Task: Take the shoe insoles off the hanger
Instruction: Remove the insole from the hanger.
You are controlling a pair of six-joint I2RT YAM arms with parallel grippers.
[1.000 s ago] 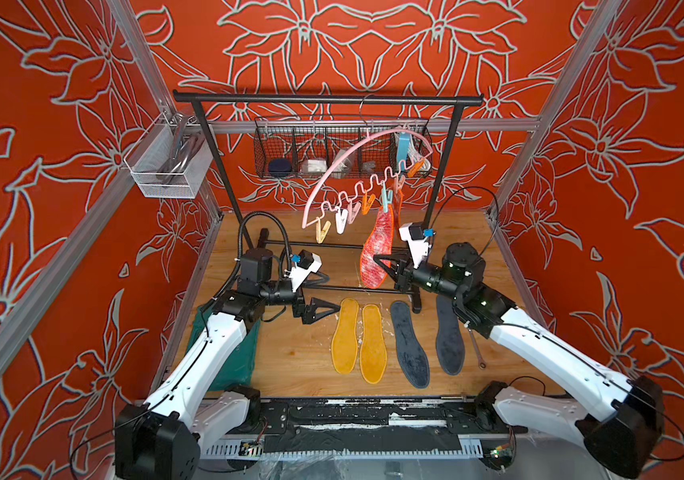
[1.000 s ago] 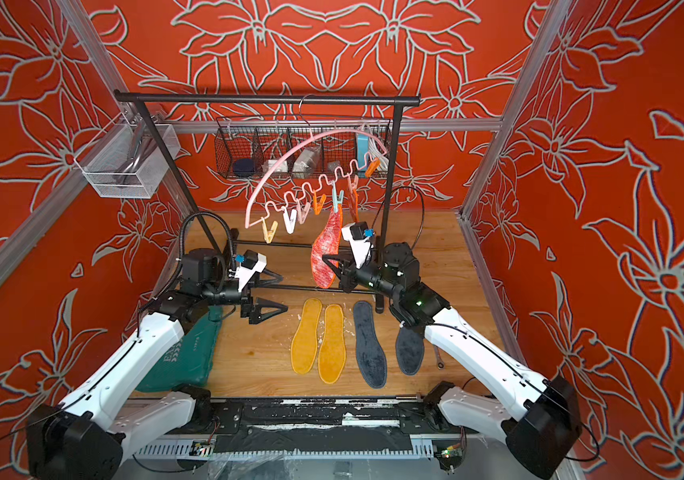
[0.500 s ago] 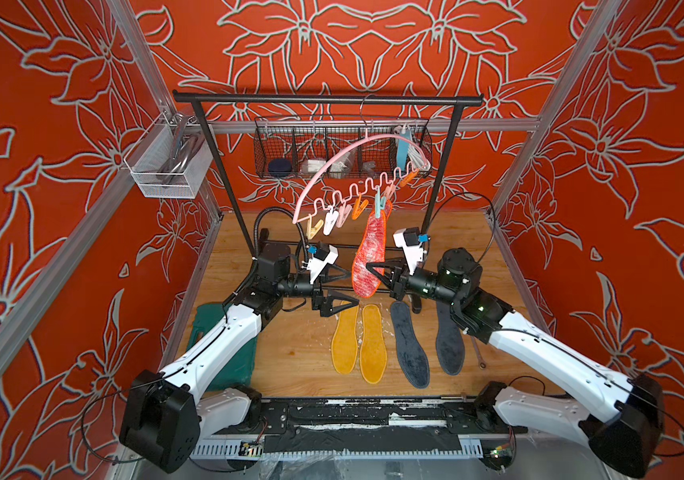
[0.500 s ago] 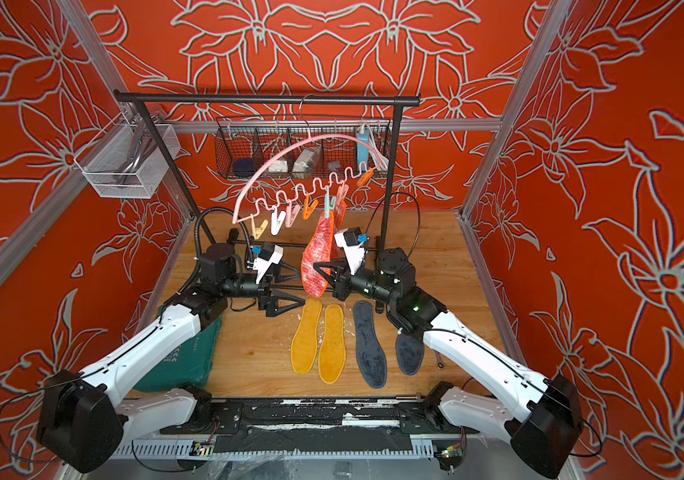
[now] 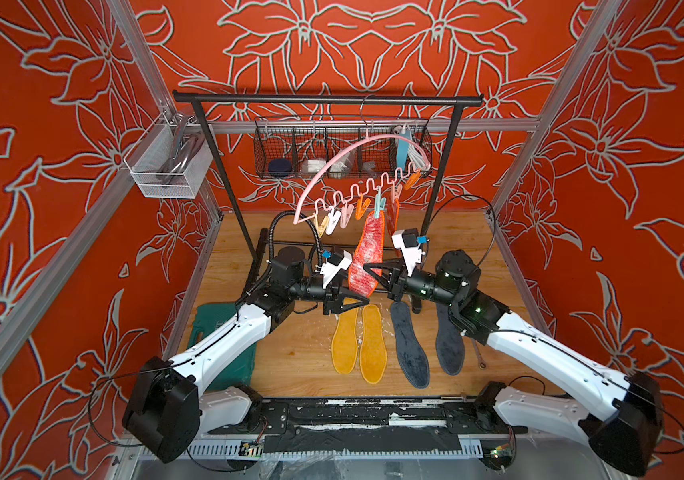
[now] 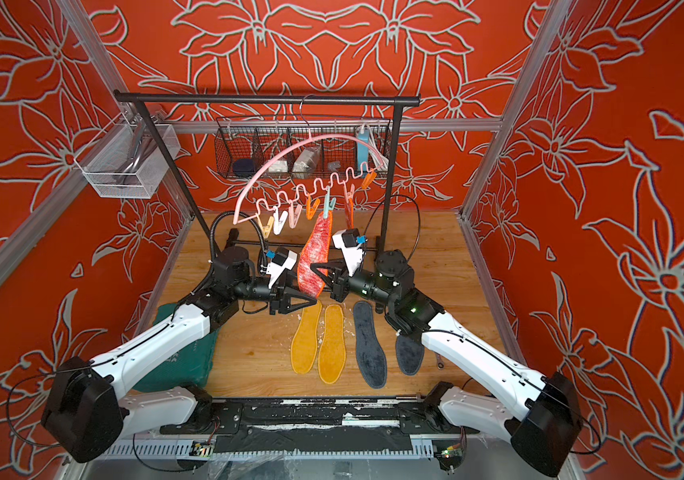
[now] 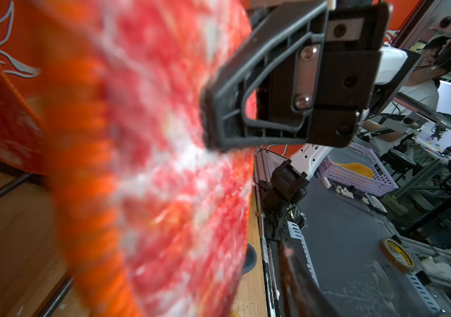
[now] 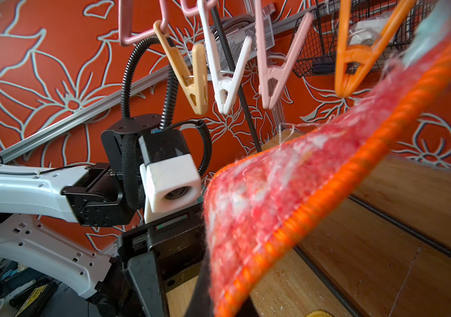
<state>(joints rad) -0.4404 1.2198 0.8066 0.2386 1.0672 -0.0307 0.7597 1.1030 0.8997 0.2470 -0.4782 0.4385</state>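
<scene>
The pink hanger point(image 5: 334, 160) point(image 6: 273, 160) hangs tilted from the black rack. A teal clothespin point(image 5: 378, 204) holds a red-pink insole point(image 5: 371, 245) point(image 6: 318, 245) point(image 7: 164, 164) point(image 8: 301, 192). My right gripper point(image 5: 369, 268) point(image 6: 315, 264) is shut on its middle. My left gripper point(image 5: 363, 296) point(image 6: 311, 296) has its jaws around the insole's lower end; whether they pinch it is unclear. A second red-pink insole point(image 5: 392, 214) hangs behind. Two yellow insoles point(image 5: 359, 343) and two dark grey insoles point(image 5: 408, 345) lie on the wooden floor.
The silver frame rail carries a wire basket point(image 5: 340, 153) behind the hanger. A white mesh basket point(image 5: 165, 162) hangs on the left frame. A green mat point(image 5: 215, 328) lies under the left arm. Several empty clothespins point(image 8: 227, 82) dangle from the hanger's rail.
My left arm has swung right to the hanging insole and its jaws have narrowed around it. The right gripper has drawn the insole leftward, and the hanger has swung and tilted with it.
</scene>
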